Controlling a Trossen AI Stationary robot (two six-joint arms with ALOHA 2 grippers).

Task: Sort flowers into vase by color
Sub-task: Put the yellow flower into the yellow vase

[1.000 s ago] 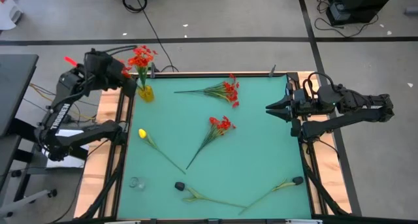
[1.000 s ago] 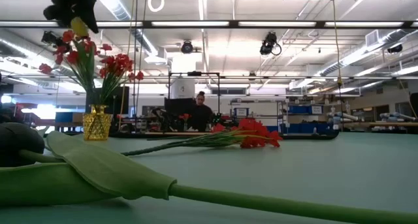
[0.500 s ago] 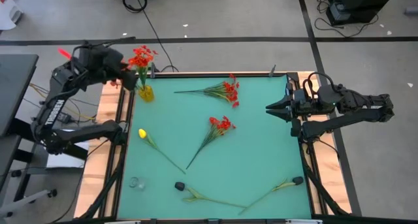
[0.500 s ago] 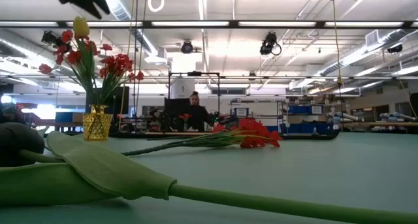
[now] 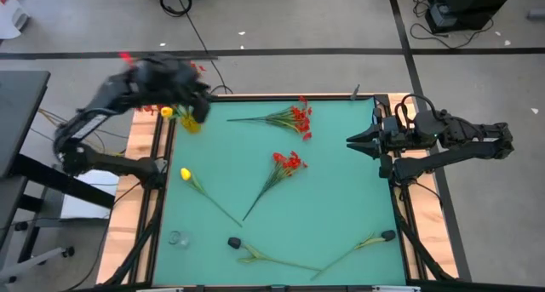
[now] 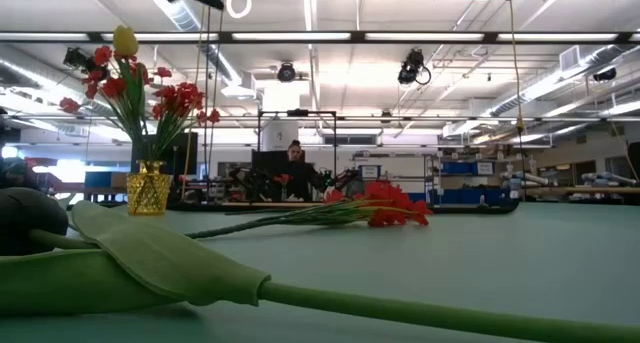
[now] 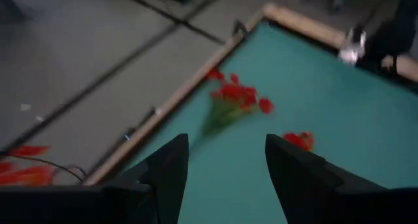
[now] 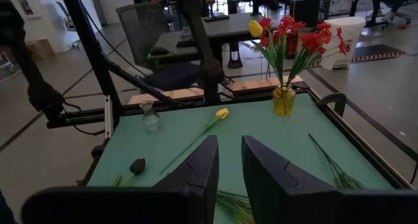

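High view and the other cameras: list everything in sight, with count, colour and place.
table: one, teal top, wooden edge, centre.
vase: one, yellow, back-left corner, holding flowers.
red flower sprays: two lying loose mid-table, more in the vase.
yellow tulips: two, one lying at the left, one in the vase.
dark-headed flowers: two, lying along the front edge.
glass vase: one, clear, front-left.
person: one, dark clothes, far behind the table.
left gripper: dark, jaws open, empty, above the vase corner.
right gripper: dark, jaws slightly apart, empty, right edge.
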